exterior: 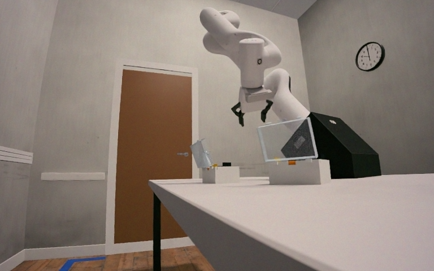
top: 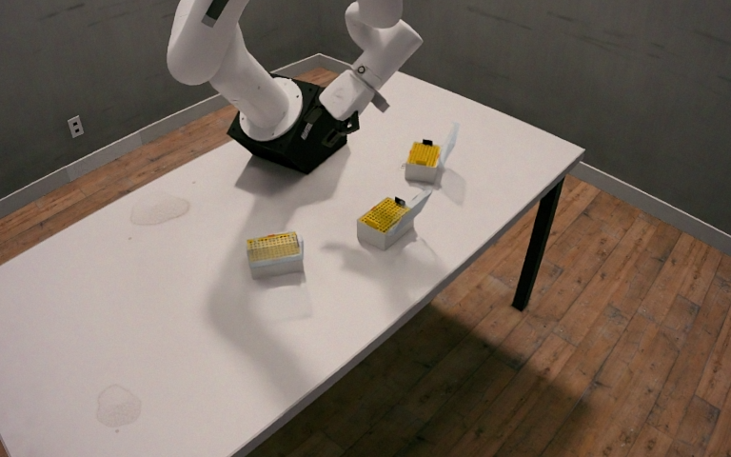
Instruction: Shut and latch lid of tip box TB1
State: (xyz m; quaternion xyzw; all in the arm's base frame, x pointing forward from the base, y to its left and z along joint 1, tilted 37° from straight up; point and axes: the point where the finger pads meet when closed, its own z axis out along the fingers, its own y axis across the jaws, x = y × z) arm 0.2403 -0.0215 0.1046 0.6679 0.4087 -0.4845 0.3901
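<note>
Your arm (exterior: 243, 41) had smooth, rounded white links, a small dark ring mark on its wrist, black gripper (exterior: 252, 115) fingers, and an angular black base (top: 293, 148).

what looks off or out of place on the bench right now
Two faint blotchy stains mark the white bench top, one near the far left and one at the near corner. The three tip boxes stand flat, and the gripper hangs open above them, holding nothing.
</note>
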